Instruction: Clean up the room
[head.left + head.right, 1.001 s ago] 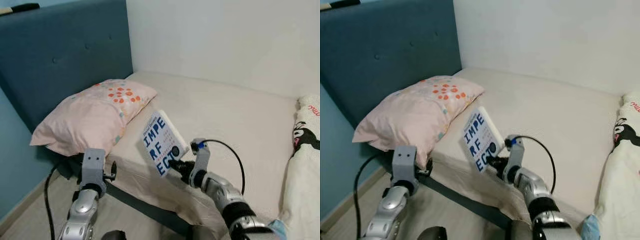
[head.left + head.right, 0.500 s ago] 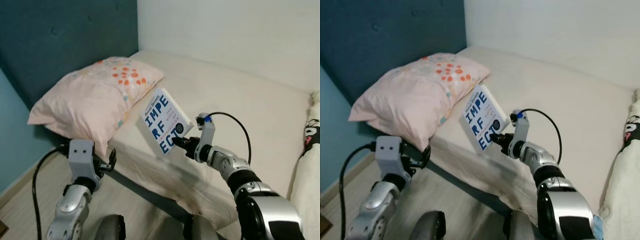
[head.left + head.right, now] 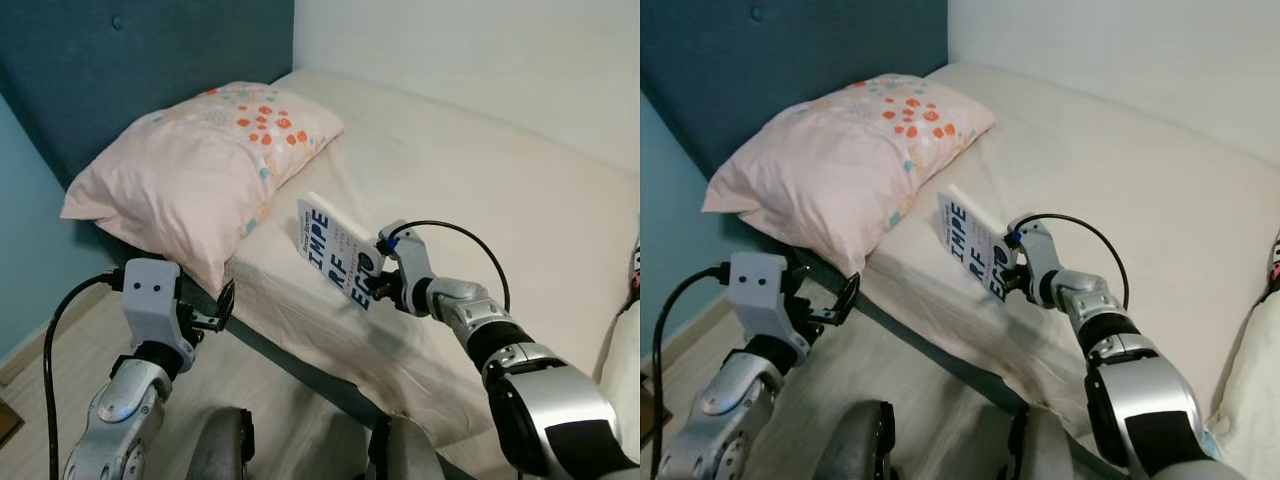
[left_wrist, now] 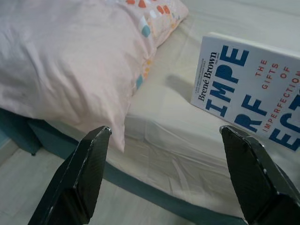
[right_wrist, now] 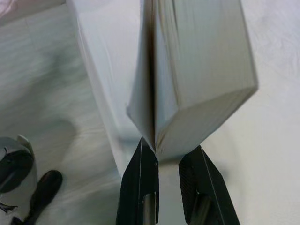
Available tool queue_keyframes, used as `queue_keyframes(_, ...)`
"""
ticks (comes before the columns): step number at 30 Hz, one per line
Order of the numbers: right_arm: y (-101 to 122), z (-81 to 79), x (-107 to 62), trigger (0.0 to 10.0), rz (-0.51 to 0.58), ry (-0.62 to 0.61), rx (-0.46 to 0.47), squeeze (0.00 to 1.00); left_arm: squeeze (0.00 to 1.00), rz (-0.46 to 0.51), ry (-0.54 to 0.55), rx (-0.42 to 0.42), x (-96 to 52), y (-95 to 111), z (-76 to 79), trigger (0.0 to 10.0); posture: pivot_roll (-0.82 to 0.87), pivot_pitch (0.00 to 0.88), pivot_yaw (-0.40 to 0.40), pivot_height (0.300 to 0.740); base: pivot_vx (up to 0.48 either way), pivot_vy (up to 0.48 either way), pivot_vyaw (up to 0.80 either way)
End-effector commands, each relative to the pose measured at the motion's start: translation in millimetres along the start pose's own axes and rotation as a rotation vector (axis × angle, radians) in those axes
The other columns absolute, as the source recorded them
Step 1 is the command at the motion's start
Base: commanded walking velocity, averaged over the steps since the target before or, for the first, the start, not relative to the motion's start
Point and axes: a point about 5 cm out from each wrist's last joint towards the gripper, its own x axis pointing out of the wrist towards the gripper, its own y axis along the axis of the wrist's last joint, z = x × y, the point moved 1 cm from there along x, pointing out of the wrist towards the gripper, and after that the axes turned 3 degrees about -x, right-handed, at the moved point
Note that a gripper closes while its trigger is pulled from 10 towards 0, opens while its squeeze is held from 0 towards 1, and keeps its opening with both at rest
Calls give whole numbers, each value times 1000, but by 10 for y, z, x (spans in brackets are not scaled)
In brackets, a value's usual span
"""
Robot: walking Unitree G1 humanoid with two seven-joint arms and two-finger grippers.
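The right pincer is clamped on the lower corner of a white paperback book with blue cover lettering, holding it upright and tilted just above the cream bed, near the mattress's front edge. At about ten o'clock from the book lies a pink pillow with orange dots, resting against the dark blue headboard. The left pincer hangs with its fingers spread wide, holding nothing, at about eight o'clock from the book, off the bed's front edge and over the floor.
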Motion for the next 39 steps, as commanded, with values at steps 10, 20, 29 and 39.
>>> queue_keyframes(10, 399, 215, -113, 10000, 380, -39, 465, 0, 0, -80, 136, -44, 24, -122, -124, 10000, 208, 218, -85, 599, 0, 0, 0)
queue_keyframes(20, 284, -38, -107, 10000, 427, 306, 687, 0, 0, -131, 107, -190, 173, -332, -71, 10000, 113, 87, -30, 599, 0, 0, 0)
queue_keyframes(29, 24, -166, -381, 10000, 425, 699, 697, 0, 0, -122, 23, -233, 321, -369, 57, 10000, 68, 31, -9, 599, 0, 0, 0)
queue_keyframes(39, -149, -157, -364, 10000, 420, 391, 533, 0, 0, -116, 92, -245, 334, -466, -3, 10000, 38, 14, -11, 599, 0, 0, 0)
